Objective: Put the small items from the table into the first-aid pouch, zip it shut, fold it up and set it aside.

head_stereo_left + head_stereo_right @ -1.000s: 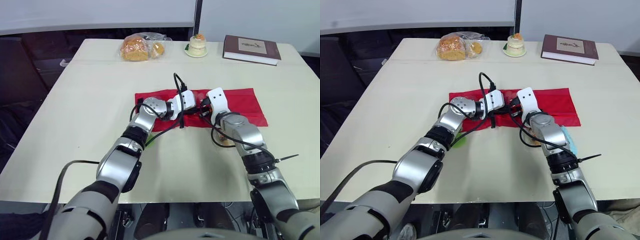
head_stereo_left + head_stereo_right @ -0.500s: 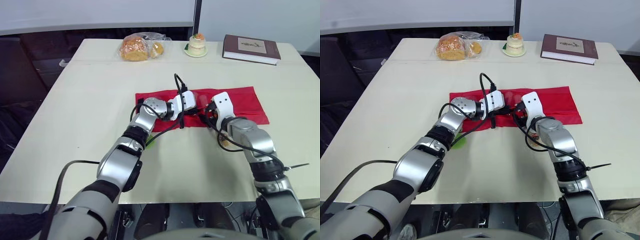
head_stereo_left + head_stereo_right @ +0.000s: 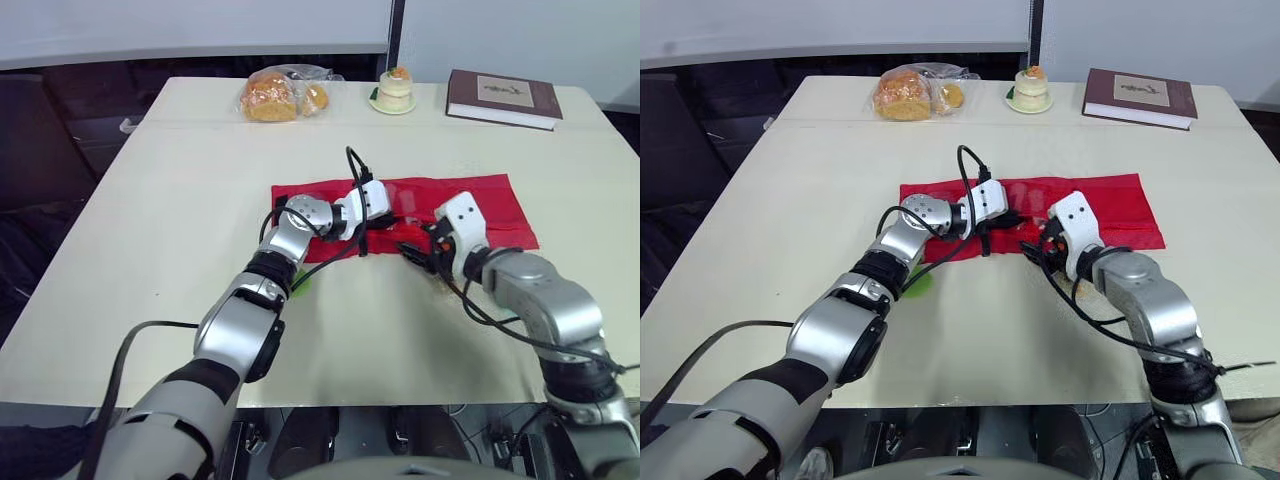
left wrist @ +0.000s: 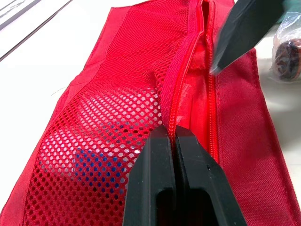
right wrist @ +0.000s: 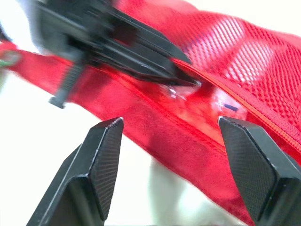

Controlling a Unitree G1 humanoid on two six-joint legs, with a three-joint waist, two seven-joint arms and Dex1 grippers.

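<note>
The red first-aid pouch [image 3: 480, 205] lies flat in the middle of the table, its zip open. My left gripper [image 4: 175, 136] is shut on the pouch's mesh edge beside the zip, holding the opening up. Something blue [image 4: 94, 165] shows through the mesh. My right gripper [image 5: 171, 123] stands open just off the pouch's near edge with nothing between its fingers. A clear packet [image 5: 225, 103] lies in the opening. A small wrapped brown item [image 4: 287, 52] rests on the table beside the pouch. A small green item [image 3: 920, 283] lies under my left forearm.
At the table's far edge stand a bag of bread [image 3: 272, 95], a small dessert on a plate [image 3: 395, 88] and a brown book [image 3: 503, 98]. Cables loop from both wrists over the pouch.
My right gripper has opened and drawn back out of the pouch's opening toward the near right. The left gripper has kept its hold in place.
</note>
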